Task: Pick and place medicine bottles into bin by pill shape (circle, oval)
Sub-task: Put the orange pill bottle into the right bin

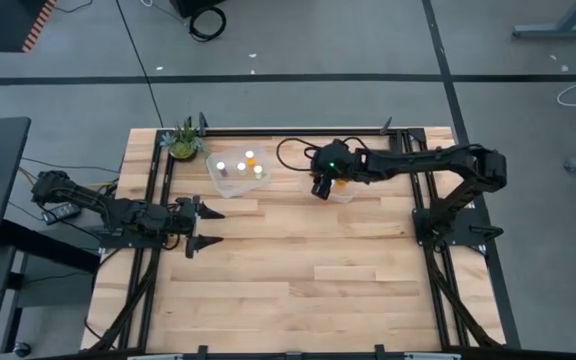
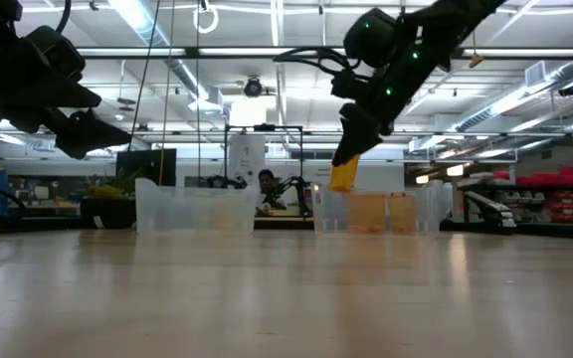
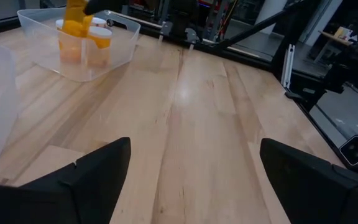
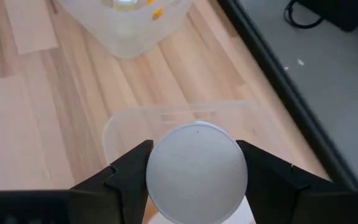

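My right gripper (image 1: 322, 187) is shut on an orange medicine bottle (image 2: 343, 176) with a round white cap (image 4: 196, 172). It holds the bottle over a clear bin (image 1: 343, 193) near the table's far edge. That bin holds orange bottles (image 2: 368, 212). A second clear bin (image 1: 238, 170) to its left holds several white-capped bottles (image 1: 222, 167). My left gripper (image 1: 206, 227) is open and empty at the table's left side, well clear of both bins. My right gripper pinches the bottle between its two fingers (image 4: 128, 175), on opposite sides of the white cap (image 4: 160, 168) at the bottle's top. The fingers come from above, pointing down. The orange body (image 2: 342, 179) hangs below them, slightly tilted, its bottom about level with the bin's rim.
A small green potted plant (image 1: 183, 141) stands at the far left corner beside the left bin. Black frame rails (image 1: 154, 190) run along the table's left, right and far edges. Bare wood (image 1: 308, 280) spreads over the table's middle and near half.
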{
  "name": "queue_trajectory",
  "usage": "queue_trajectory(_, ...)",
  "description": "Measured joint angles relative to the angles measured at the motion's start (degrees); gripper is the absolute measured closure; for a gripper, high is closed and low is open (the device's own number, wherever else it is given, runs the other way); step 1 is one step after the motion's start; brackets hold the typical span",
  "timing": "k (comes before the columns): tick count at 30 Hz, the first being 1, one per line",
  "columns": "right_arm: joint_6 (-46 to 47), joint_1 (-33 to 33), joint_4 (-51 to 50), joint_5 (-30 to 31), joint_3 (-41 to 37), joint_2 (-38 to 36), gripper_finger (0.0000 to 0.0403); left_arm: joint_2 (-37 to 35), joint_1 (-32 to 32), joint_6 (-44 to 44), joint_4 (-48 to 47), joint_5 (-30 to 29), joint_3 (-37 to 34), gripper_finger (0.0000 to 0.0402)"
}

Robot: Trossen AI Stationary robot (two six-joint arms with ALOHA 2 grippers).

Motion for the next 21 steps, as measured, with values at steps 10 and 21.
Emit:
queue_trajectory(10, -0.07, 0.31, 8.87, -5.48, -5.56, 0.0, 0.0176, -0.01, -0.02, 0.02, 0.02, 0.0, 0.0, 0.0033)
queue_trajectory(21, 3.14, 1.12, 5.69, -2.32, -3.92, 0.11, 0.0176, 0.0, 0.0, 0.31, 0.02, 0.0, 0.0, 0.0033)
